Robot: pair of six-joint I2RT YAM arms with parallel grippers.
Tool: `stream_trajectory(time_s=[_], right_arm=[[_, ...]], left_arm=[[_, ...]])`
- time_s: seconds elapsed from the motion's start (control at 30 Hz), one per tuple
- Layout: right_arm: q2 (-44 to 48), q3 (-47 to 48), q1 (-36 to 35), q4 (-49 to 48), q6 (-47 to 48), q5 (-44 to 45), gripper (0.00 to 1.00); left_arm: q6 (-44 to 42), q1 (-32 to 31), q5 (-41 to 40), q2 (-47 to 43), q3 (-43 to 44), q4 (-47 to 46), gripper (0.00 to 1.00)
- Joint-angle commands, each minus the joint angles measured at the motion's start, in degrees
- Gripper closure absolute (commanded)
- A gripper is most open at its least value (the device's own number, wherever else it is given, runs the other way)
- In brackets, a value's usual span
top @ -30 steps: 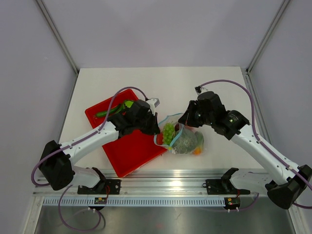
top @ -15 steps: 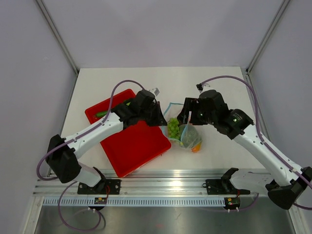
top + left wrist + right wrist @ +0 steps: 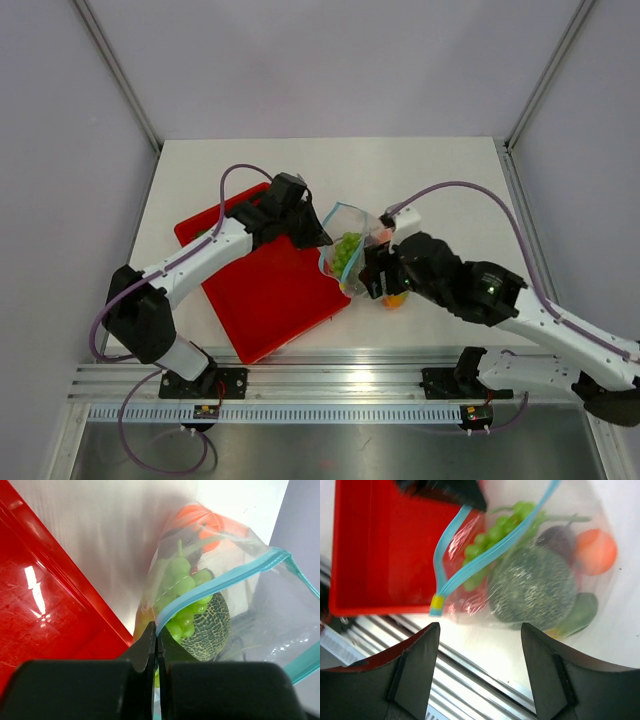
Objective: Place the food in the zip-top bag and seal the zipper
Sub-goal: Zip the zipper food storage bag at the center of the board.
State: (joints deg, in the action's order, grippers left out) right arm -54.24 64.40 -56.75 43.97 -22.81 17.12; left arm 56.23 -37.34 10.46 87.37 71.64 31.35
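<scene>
- Your left gripper (image 3: 155, 640) was clamped on the zipper (image 3: 485, 562), lifting the zip-top bag (image 3: 352, 225) by its mouth beside the red tray (image 3: 380, 555), probably to ready it for sealing;
- your right gripper (image 3: 479, 630) hovered above, fingers apart, holding nothing;
- one bag held five visible foods: grape bunch (image 3: 492, 535), melon (image 3: 532, 587), orange (image 3: 595, 550), purple fruit (image 3: 559, 539), green piece (image 3: 577, 612).

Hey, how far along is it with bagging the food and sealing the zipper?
Done: grapes, melon and orange sit inside the zip-top bag. In hand: the left gripper pinches the bag's mouth edge, jaws shut; the right gripper hovers above, jaws open. Left: the zipper gapes, its blue strips apart, so sealing is not yet done. Part of the red tray is hidden, so leftovers there cannot be ruled out.
</scene>
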Motion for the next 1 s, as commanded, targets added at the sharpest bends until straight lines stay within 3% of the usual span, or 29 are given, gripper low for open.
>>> stream_trajectory(time_s=[0.0,0.23,0.4,0.97], right_arm=[[-4.2,0.55,-12.02,-2.39,3.82,15.28,0.27],[-7.46,0.72,-24.53,-7.05,7.25,31.98,0.3],[-13.43,1.95,-28.15,-5.39,4.71,39.02,0.31],[-22.75,-2.09,-28.5,-15.04,3.03,38.42,0.43]], left_arm=[[2.66,1.74,0.44,-1.24,3.25,-1.47,1.0],[3.01,2.27,0.79,-1.24,3.42,-1.91,1.0],[3.27,2.27,1.23,-1.24,2.98,-2.61,1.0],[4.07,2.63,1.23,-3.61,0.44,-3.67,1.0]])
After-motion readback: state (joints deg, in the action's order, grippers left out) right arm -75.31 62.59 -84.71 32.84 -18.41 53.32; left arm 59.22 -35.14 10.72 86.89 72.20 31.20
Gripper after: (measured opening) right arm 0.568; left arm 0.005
